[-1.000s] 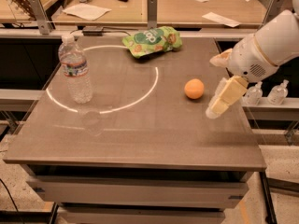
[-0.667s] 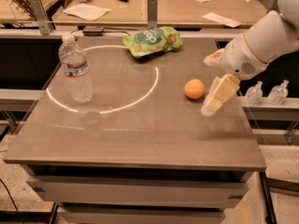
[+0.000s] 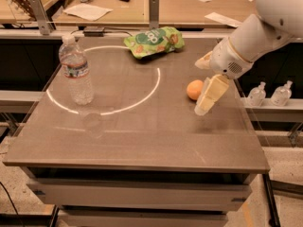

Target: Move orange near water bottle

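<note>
By the bench's (image 3: 142, 145) right edge, the tool (image 3: 202, 85) hangs spread and empty beside the orange (image 3: 193, 90). It's the reach step; closing on it comes next.

Bright even light from above, white ring of glare (image 3: 157, 77) on the counter (image 3: 142, 141), shadows faint, my fingers (image 3: 206, 86) spread just right of the orange (image 3: 193, 90), evenly lit.

High frontal view over table (image 3: 142, 141), hand (image 3: 203, 86) right
</note>
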Motion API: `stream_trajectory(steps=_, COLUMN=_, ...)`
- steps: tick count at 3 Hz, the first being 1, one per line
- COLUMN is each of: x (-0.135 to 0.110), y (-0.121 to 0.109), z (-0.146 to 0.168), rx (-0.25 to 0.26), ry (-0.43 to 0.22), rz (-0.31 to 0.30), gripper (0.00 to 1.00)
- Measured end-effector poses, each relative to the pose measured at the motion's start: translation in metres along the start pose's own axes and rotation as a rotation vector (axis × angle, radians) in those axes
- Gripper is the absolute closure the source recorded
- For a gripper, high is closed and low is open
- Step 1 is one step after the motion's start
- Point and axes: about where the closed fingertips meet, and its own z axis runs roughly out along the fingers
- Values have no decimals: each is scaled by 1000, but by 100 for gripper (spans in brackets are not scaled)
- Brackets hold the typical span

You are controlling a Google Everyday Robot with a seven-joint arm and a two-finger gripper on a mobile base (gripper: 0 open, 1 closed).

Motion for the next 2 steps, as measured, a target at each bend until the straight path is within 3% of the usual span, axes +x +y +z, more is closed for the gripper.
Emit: stream_trajectory(steps=2, x=15, y=-13, z=17, rx=-30, ry=0, rz=31, gripper=0)
